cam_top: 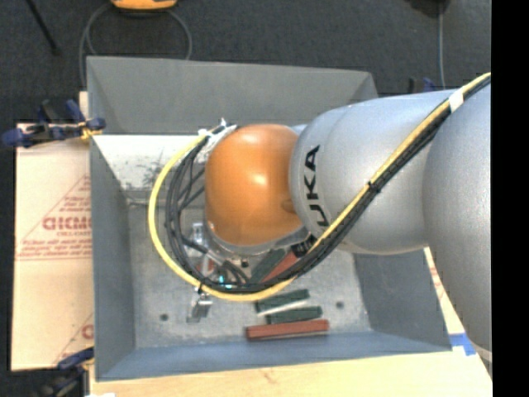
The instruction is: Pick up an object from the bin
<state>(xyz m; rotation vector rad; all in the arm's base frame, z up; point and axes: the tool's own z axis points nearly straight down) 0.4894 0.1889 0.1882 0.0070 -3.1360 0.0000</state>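
Bin (107, 246) of grey metal, viewed from above, sloped walls around a flat, scuffed floor. Closest to the near wall, a flat reddish-brown bar (287, 330), lying lengthwise along that wall. Just behind, a dark green bar (291, 313), and behind that a second dark green bar (281, 299), both roughly parallel to the first, close together but seemingly not stacked. Off to the left of the bars, well apart, a small pale grey piece (199, 308) on the floor, too small to name. Farther in, the gripper (201, 246), largely buried beneath an orange dome cover (248, 184) on the wrist and ringed by a loop of yellow and black cables (157, 213); open or closed, impossible to tell. Nothing visibly held. Probably low over the middle of the floor, with the grey piece just in front and the second green bar to the front right; target uncertain. For a clean pick, probably best to settle squarely over one item alone, straddle a bar across its narrow side, keep the cable loop off the neighbours, and close only once low enough. Farthest back, the thick grey arm (388, 180) entering from the right, then the bin's far wall.
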